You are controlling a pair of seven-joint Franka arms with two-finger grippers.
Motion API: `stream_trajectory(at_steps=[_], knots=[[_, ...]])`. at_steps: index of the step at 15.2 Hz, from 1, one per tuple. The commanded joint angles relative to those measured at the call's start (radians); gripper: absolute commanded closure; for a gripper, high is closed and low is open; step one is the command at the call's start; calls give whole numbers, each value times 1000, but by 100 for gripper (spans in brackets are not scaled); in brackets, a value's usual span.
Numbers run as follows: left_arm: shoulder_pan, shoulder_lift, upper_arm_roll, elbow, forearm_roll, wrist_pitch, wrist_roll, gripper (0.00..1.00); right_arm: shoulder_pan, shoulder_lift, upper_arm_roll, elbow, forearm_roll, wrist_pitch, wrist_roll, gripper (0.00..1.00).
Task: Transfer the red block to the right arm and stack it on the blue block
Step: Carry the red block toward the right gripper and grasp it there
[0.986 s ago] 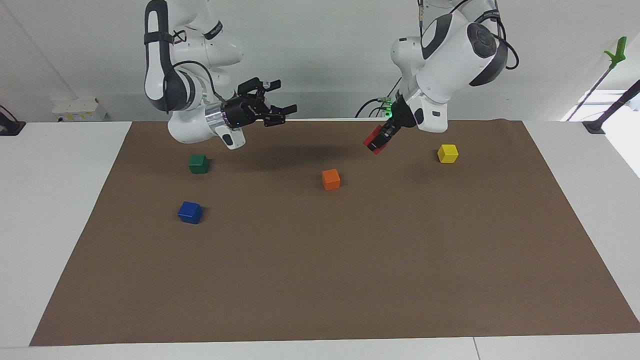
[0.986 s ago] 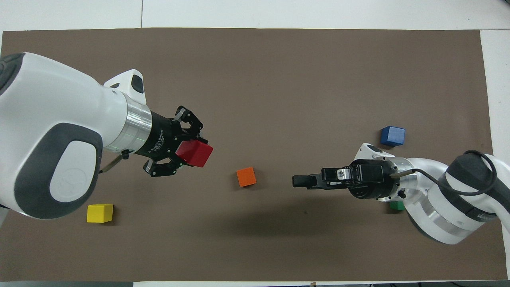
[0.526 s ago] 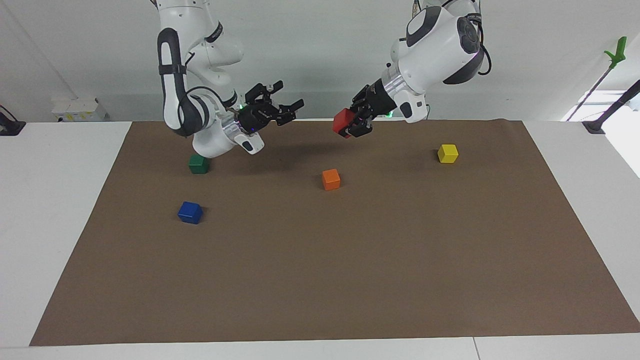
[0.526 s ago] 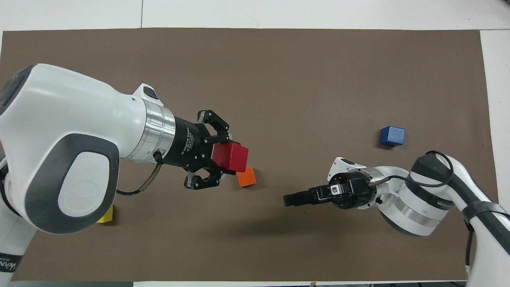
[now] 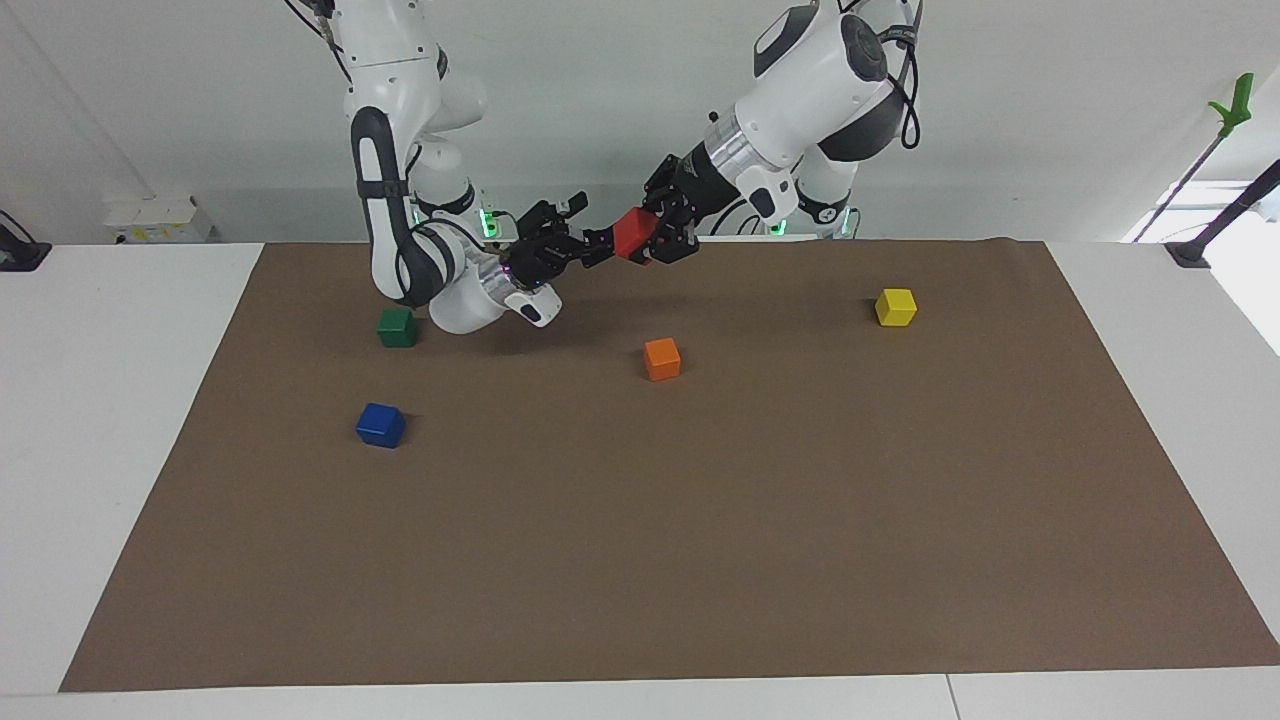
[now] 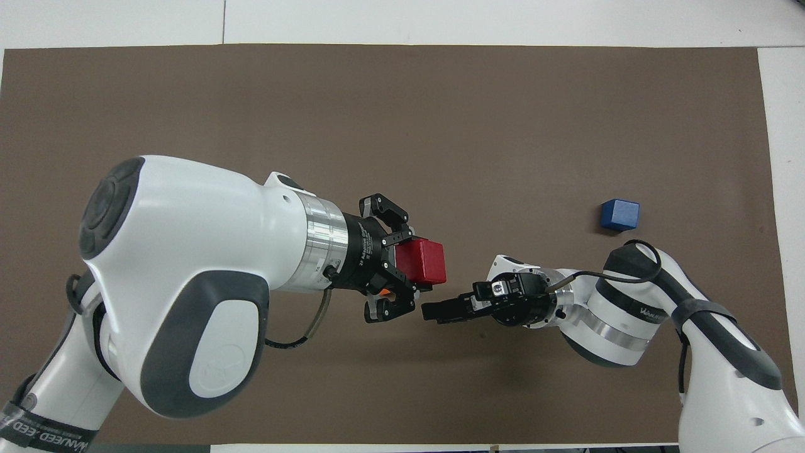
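Note:
My left gripper (image 5: pixel 647 236) is shut on the red block (image 5: pixel 632 234) and holds it in the air, over the mat near the orange block; it also shows in the overhead view (image 6: pixel 412 265) with the red block (image 6: pixel 424 262). My right gripper (image 5: pixel 586 228) is open in the air with its tips right beside the red block; I cannot tell whether they touch it. It shows edge-on in the overhead view (image 6: pixel 431 311). The blue block (image 5: pixel 381 425) lies on the mat toward the right arm's end, also seen from overhead (image 6: pixel 619 214).
On the brown mat (image 5: pixel 700 520) lie a green block (image 5: pixel 397 327) nearer to the robots than the blue one, an orange block (image 5: pixel 662 358) mid-table and a yellow block (image 5: pixel 895 307) toward the left arm's end. From overhead, the arms hide the green and yellow blocks.
My left gripper has carried the red block up and toward the right arm's end. My right gripper has moved toward it, so the two now meet over the mat.

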Motion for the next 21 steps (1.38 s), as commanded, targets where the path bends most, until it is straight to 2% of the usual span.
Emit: stream_trajectory(at_steps=[1, 10, 11, 12, 14, 15, 16, 17, 18, 19, 20, 21], knots=[[-35, -51, 12, -62, -25, 34, -45, 100, 2, 23, 3, 39, 18, 41, -29, 0], [-77, -91, 12, -146, -71, 106, -63, 100, 13, 32, 3, 70, 19, 61, -43, 1], [-75, -93, 14, -148, -73, 103, -63, 100, 13, 32, 3, 70, 19, 61, -41, 7], [-75, -93, 14, -151, -73, 100, -64, 100, 10, 32, 2, 70, 18, 64, -41, 20], [-74, -94, 14, -152, -73, 97, -64, 100, 0, 35, 2, 72, 9, 91, -41, 34], [-74, -99, 14, -154, -73, 97, -64, 100, -1, 35, 2, 73, 7, 99, -41, 37], [-72, -102, 14, -157, -73, 95, -64, 100, -1, 35, 2, 73, 7, 107, -41, 51], [-72, -105, 14, -160, -73, 95, -64, 100, -1, 35, 2, 73, 7, 108, -43, 76], [-72, -106, 14, -166, -73, 94, -63, 100, 0, 35, 2, 72, 7, 110, -44, 96], [-74, -111, 14, -174, -71, 95, -61, 100, 0, 35, 2, 72, 7, 113, -43, 100], [-75, -117, 15, -180, -73, 97, -61, 100, -1, 35, 2, 73, 6, 122, -30, 100], [-75, -119, 15, -183, -71, 97, -61, 85, 0, 35, 2, 73, 6, 124, -35, 100]])
